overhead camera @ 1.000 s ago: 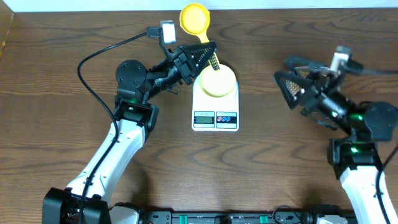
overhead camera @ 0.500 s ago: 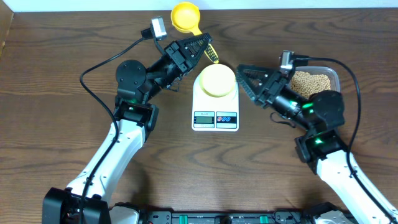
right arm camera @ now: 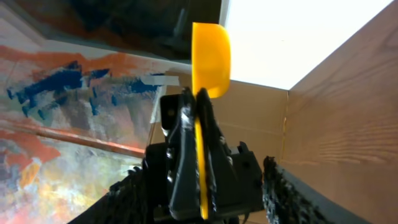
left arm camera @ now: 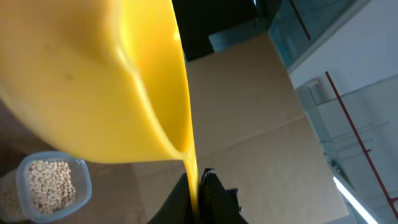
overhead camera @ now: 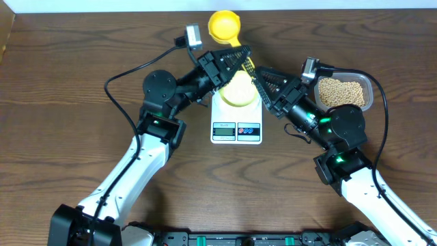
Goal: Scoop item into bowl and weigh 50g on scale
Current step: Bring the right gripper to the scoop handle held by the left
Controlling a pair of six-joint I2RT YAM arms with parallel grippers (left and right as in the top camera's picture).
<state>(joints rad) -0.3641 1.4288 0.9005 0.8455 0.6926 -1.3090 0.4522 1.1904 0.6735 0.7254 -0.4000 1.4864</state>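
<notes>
**Both arms have closed in on the scale (overhead camera: pixel 237 117)**

Since a second ago the right arm has swung in from the far right, uncovering the clear tub (overhead camera: pixel 371 89) of beans (overhead camera: pixel 340 92). The left gripper (overhead camera: pixel 243 56) has shifted right. It is clamped tight on the handle of the yellow scoop (overhead camera: pixel 224 26), whose cup hangs beyond the scale's back edge. Its fingers hide part of the pale yellow bowl (overhead camera: pixel 235 92) standing on the scale, so what lies in the bowl cannot be judged. Just beside the bowl sits the right gripper (overhead camera: pixel 261 86), jaws spread, with the end of the scoop's handle seen between them. The scale's display is too small to read. The scoop's blurred cup fills the upper left of the left wrist view, and the right arm covers the tub's near left corner.
</notes>
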